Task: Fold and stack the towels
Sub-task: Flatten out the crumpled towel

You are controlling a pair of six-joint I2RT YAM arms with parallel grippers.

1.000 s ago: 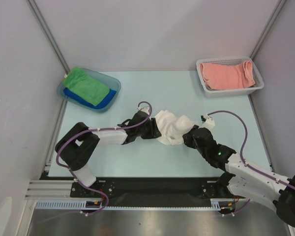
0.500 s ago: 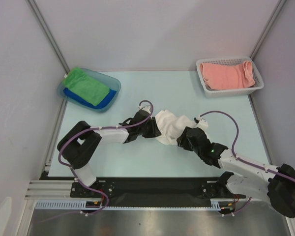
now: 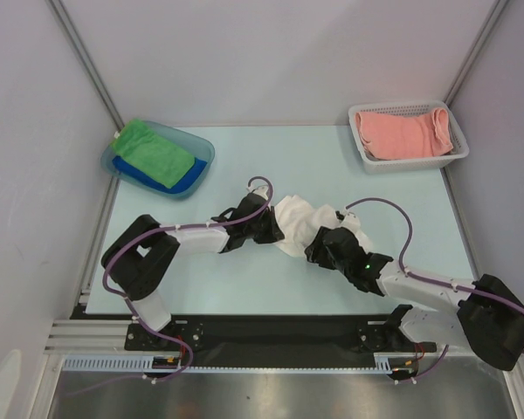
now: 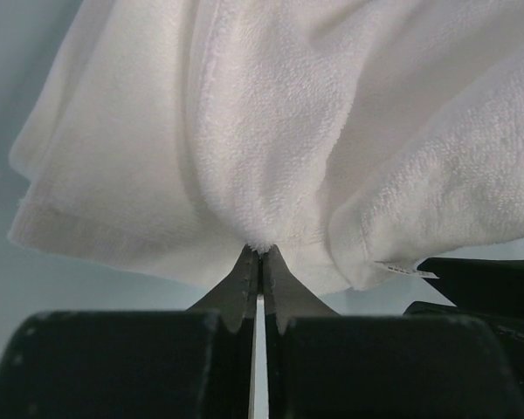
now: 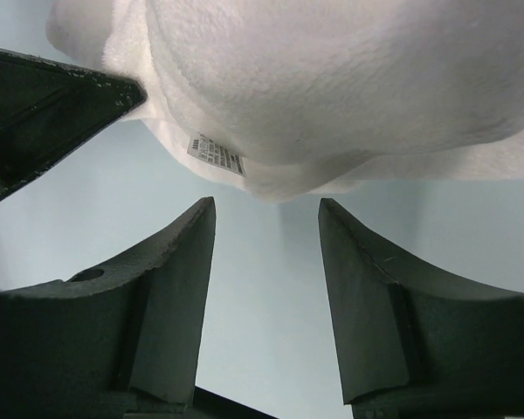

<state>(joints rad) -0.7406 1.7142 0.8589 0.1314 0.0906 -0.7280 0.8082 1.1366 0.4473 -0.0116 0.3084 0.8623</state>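
The left tool (image 4: 258, 255) pinches a fold of the crumpled white towel (image 3: 299, 223) mid-desk (image 3: 244, 271). The right tool (image 5: 266, 209) stands spread just short of its tagged edge. Farther back, a green towel (image 3: 153, 150) lies on a blue towel (image 3: 185, 179) in the tray (image 3: 206, 149), and a pink towel (image 3: 402, 133) in the basket (image 3: 371, 162).

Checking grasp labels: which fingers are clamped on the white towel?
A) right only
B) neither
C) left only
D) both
C: the left fingers are shut on a fold of the white towel; the right fingers stand open, just short of its edge.
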